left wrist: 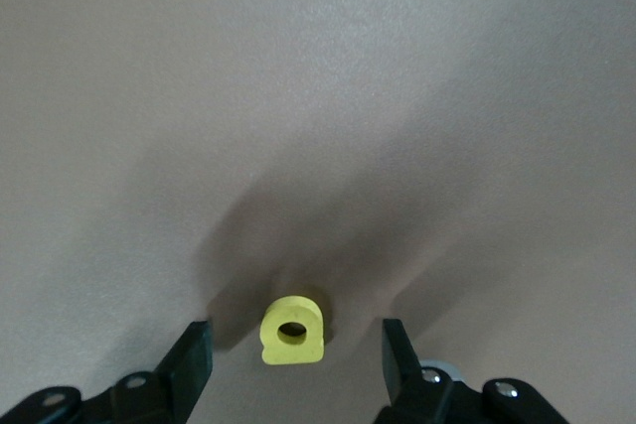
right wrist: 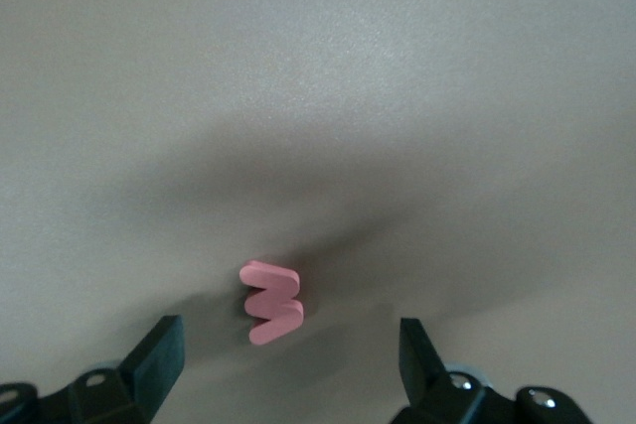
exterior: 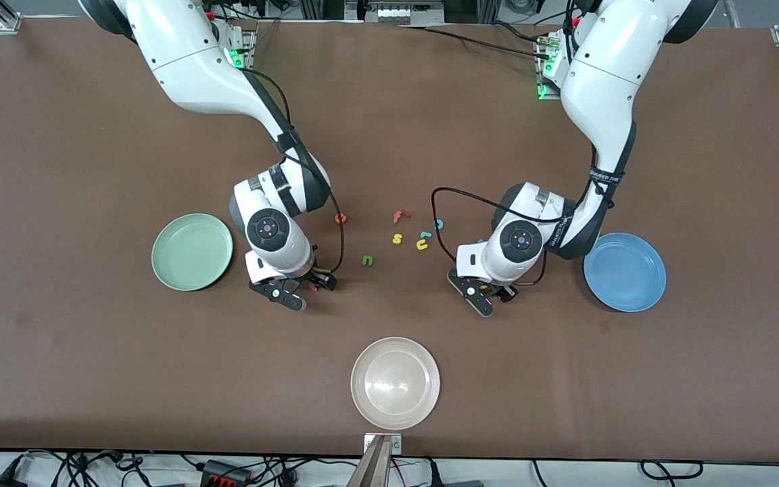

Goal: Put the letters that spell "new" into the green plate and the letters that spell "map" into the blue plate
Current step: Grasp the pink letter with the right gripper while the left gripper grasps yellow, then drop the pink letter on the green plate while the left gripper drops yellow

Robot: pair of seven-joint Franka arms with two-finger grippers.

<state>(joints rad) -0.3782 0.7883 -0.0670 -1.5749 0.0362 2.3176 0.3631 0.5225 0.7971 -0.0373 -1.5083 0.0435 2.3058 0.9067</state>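
**Bench inventory: toy letters, three plates, two end effectors**

- Pinkish-red w (right wrist: 270, 303): flat on the bench, between the spread fingers (right wrist: 159, 354) of the right end effector (exterior: 303, 291), untouched by either.
- Yellow a (left wrist: 292, 331): flat on the bench, between the fingers (left wrist: 191, 359) of the left end effector (exterior: 485, 297), a gap on both sides. Released, grasping nothing.
- Green n (exterior: 367, 260): on the bench between the two arms, nearer the right arm's end.
- Orange e (exterior: 341, 218): farther from the front camera than the n, beside the right arm's wrist.
- Teal p (exterior: 425, 235): in the middle cluster, close to the yellow u (exterior: 422, 245).
- Same cluster: red f (exterior: 400, 216), yellow s (exterior: 397, 238), teal c (exterior: 439, 224).
- Green plate (exterior: 192, 251): toward the right arm's end, no letters in it.
- Blue plate (exterior: 624, 272): toward the left arm's end, no letters in it.
- Whitish-beige plate (exterior: 395, 383): nearest the front camera, mid-bench.
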